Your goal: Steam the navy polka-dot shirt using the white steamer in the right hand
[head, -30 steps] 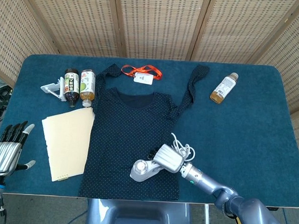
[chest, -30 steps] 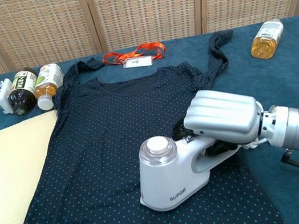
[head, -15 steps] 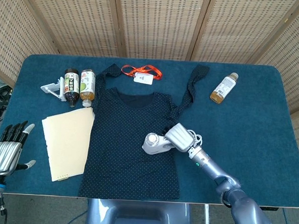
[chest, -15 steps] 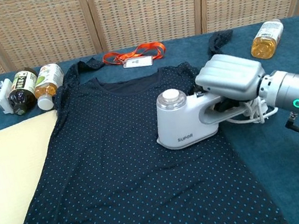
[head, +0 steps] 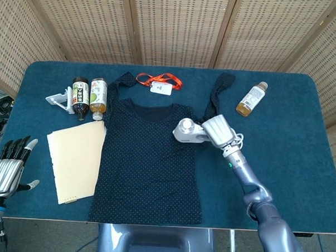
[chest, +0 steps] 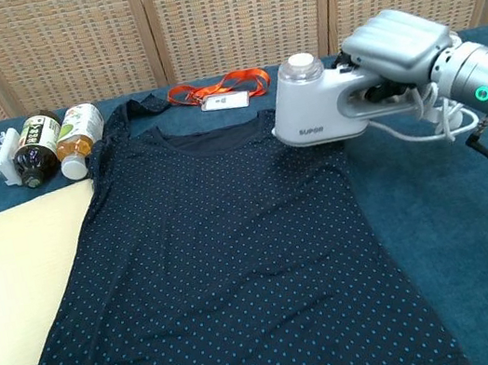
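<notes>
The navy polka-dot shirt (head: 147, 158) (chest: 211, 264) lies flat on the blue table, collar toward the far side. My right hand (head: 219, 129) (chest: 394, 42) grips the handle of the white steamer (head: 187, 131) (chest: 311, 109), whose base is held above the shirt's upper right, near the shoulder. Its white cord (chest: 436, 116) loops under my wrist. My left hand (head: 7, 169) hangs off the table's left front corner, fingers apart and holding nothing; the chest view does not show it.
Two drink bottles (head: 89, 96) (chest: 52, 141) and a white clip stand (head: 58, 100) lie at the far left. A cream folder (head: 76, 158) lies beside the shirt. An orange lanyard with badge (head: 159, 82) sits beyond the collar. Another bottle (head: 251, 99) (chest: 436, 63) lies far right.
My right hand has moved the steamer up the shirt, from the lower hem area to the upper right shoulder. The left hand has stayed put.
</notes>
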Controlling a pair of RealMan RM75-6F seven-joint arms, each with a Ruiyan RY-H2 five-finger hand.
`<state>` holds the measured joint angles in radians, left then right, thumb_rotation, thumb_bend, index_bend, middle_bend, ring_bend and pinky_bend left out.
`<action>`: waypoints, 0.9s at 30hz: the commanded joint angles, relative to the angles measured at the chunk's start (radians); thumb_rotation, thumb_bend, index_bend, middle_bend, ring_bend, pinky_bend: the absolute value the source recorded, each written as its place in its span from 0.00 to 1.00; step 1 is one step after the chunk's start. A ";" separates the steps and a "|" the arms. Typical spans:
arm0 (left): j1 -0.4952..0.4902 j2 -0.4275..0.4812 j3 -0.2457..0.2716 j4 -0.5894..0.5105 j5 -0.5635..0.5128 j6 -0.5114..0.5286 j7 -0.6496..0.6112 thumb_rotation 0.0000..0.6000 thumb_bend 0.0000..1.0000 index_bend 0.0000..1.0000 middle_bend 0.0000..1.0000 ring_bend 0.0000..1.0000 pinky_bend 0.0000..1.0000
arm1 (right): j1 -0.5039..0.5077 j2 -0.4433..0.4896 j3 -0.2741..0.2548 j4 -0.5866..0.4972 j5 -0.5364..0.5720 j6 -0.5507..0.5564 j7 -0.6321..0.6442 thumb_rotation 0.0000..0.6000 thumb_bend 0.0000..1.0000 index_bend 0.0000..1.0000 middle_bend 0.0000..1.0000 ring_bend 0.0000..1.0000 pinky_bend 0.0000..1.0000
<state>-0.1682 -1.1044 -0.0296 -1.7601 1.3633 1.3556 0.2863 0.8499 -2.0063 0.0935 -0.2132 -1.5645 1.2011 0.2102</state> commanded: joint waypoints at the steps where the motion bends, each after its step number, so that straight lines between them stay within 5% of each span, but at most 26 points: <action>1: -0.001 0.002 0.001 -0.001 -0.003 -0.005 -0.004 1.00 0.00 0.00 0.00 0.00 0.00 | -0.004 0.030 0.027 0.025 0.033 -0.028 -0.002 1.00 1.00 0.78 0.66 0.72 1.00; 9: 0.001 0.009 0.005 -0.011 0.021 0.006 -0.007 1.00 0.00 0.00 0.00 0.00 0.00 | -0.063 0.112 0.040 0.053 0.069 -0.083 0.016 1.00 1.00 0.78 0.65 0.71 1.00; 15: -0.002 0.008 0.009 -0.023 0.039 0.008 0.000 1.00 0.00 0.00 0.00 0.00 0.00 | -0.121 0.152 -0.021 0.036 0.023 -0.075 0.066 1.00 1.00 0.77 0.63 0.69 1.00; 21: -0.003 0.006 0.013 -0.033 0.046 0.006 0.013 1.00 0.00 0.00 0.00 0.00 0.00 | -0.144 0.150 -0.069 0.044 -0.016 -0.073 0.036 1.00 0.99 0.65 0.53 0.60 1.00; 24: 0.001 0.007 0.015 -0.035 0.050 0.012 0.013 1.00 0.00 0.00 0.00 0.00 0.00 | -0.150 0.144 -0.072 0.045 -0.015 -0.082 0.016 1.00 0.84 0.55 0.46 0.53 0.94; 27: 0.004 0.008 0.017 -0.034 0.052 0.016 0.010 1.00 0.00 0.00 0.00 0.00 0.00 | -0.155 0.139 -0.064 0.048 -0.002 -0.100 -0.005 1.00 0.45 0.33 0.28 0.35 0.60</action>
<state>-0.1651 -1.0971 -0.0128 -1.7944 1.4149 1.3705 0.2972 0.6979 -1.8648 0.0260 -0.1674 -1.5722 1.1084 0.2129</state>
